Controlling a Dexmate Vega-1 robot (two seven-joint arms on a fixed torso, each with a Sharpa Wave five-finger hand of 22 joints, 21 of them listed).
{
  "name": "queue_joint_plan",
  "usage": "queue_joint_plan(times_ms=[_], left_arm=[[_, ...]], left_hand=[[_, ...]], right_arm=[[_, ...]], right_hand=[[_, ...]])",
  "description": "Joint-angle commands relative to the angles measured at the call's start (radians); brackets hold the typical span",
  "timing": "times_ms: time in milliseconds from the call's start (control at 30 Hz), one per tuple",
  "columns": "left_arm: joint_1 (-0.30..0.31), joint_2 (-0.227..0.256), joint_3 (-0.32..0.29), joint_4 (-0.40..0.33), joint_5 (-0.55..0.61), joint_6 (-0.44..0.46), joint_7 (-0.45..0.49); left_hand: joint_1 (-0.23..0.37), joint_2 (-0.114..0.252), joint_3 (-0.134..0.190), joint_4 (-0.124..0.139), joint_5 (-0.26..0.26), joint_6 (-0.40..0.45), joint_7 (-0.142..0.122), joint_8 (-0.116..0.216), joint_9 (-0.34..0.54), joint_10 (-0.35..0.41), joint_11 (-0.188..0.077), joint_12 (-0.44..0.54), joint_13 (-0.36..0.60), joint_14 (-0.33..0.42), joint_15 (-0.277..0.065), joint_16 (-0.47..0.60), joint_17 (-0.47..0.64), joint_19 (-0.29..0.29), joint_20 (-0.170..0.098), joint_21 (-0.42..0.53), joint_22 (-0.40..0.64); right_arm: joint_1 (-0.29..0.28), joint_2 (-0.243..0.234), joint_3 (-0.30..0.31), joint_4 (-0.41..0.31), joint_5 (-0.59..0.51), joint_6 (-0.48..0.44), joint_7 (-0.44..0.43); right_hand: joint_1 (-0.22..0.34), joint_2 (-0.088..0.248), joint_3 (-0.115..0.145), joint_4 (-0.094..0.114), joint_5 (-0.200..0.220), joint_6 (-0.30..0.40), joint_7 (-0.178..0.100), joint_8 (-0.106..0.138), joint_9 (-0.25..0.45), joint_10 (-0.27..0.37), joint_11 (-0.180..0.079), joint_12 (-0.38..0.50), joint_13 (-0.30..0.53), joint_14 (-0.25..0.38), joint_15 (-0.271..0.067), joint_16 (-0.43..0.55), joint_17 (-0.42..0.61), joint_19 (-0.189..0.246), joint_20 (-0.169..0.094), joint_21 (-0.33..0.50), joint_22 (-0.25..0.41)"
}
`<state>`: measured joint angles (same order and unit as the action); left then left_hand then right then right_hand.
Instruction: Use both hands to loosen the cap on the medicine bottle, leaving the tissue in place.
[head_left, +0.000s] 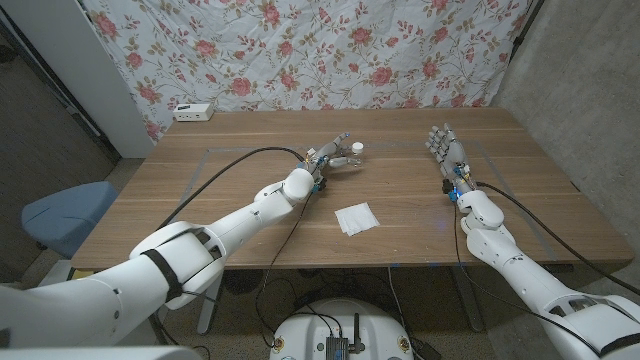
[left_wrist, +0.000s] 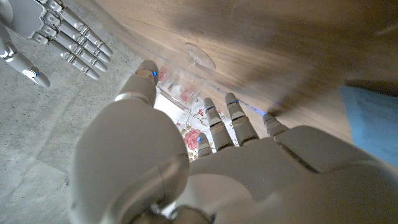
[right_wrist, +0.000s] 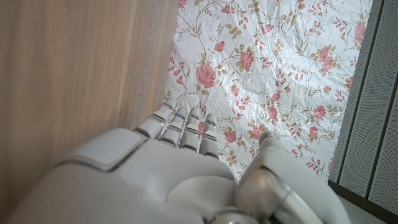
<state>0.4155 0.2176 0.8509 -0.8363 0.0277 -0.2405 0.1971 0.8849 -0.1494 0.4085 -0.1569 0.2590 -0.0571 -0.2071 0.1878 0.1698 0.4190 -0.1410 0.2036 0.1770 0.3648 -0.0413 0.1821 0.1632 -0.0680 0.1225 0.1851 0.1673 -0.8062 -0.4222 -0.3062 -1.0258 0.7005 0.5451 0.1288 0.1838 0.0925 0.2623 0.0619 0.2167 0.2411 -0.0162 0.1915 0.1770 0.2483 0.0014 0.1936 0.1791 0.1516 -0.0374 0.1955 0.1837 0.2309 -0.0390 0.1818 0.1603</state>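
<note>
A small clear medicine bottle (head_left: 354, 153) with a white cap stands upright on the wooden table (head_left: 260, 185), a little beyond its middle. My left hand (head_left: 330, 156) reaches it from the left, fingers spread. In the left wrist view the bottle (left_wrist: 185, 78) sits between my thumb (left_wrist: 144, 78) and fingertips (left_wrist: 214, 115), and no firm grip shows. A white tissue (head_left: 357, 218) lies flat nearer the front, apart from both hands. My right hand (head_left: 445, 150) stands to the right of the bottle, fingers straight and apart, holding nothing; it also appears in the left wrist view (left_wrist: 59, 34).
A small white device (head_left: 192, 111) sits at the table's far left corner. A floral cloth (head_left: 330, 50) hangs behind the table. A blue chair (head_left: 65, 215) stands off the left side. Thin tape lines (head_left: 210, 150) mark a rectangle on the tabletop.
</note>
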Motion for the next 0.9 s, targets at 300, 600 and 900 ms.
queue_joint_plan(times_ms=[300, 600, 900], left_arm=[[-0.032, -0.049, 0.013, 0.110, -0.007, -0.056, 0.019], [-0.042, -0.065, 0.018, 0.149, -0.010, -0.075, 0.028], [-0.053, -0.079, 0.023, 0.182, -0.014, -0.092, 0.037]], left_hand=[[0.032, 0.009, -0.024, 0.003, 0.001, 0.049, 0.016, 0.008, 0.004, 0.082, 0.001, 0.014, 0.001, 0.070, -0.130, 0.009, 0.000, 0.061, -0.037, 0.012, -0.001], [0.046, 0.016, -0.038, 0.005, -0.007, 0.074, 0.031, 0.009, 0.004, 0.129, 0.009, 0.017, 0.001, 0.110, -0.133, 0.010, 0.000, 0.100, -0.074, 0.013, -0.002], [0.062, 0.023, -0.052, 0.006, -0.015, 0.103, 0.042, 0.010, 0.004, 0.180, 0.011, 0.020, 0.000, 0.152, -0.145, 0.011, 0.001, 0.134, -0.114, 0.012, -0.003]], right_arm=[[-0.013, -0.002, 0.005, -0.017, 0.000, 0.005, -0.014], [-0.015, -0.004, 0.006, -0.020, -0.002, 0.005, -0.020], [-0.013, -0.003, 0.006, -0.019, -0.003, 0.006, -0.022]], right_hand=[[0.001, 0.000, 0.001, -0.007, -0.001, 0.006, -0.003, -0.002, 0.003, 0.001, -0.003, -0.003, 0.004, 0.004, -0.016, 0.000, 0.005, 0.009, -0.081, 0.005, 0.005], [0.000, 0.000, 0.001, -0.008, -0.002, 0.005, -0.004, -0.002, 0.003, 0.000, -0.001, -0.004, 0.004, 0.004, -0.016, -0.001, 0.005, 0.011, -0.080, 0.006, 0.005], [-0.001, 0.001, 0.002, -0.009, -0.002, 0.005, -0.004, -0.002, 0.003, 0.000, -0.002, -0.004, 0.004, 0.004, -0.016, -0.001, 0.005, 0.012, -0.078, 0.006, 0.005]])
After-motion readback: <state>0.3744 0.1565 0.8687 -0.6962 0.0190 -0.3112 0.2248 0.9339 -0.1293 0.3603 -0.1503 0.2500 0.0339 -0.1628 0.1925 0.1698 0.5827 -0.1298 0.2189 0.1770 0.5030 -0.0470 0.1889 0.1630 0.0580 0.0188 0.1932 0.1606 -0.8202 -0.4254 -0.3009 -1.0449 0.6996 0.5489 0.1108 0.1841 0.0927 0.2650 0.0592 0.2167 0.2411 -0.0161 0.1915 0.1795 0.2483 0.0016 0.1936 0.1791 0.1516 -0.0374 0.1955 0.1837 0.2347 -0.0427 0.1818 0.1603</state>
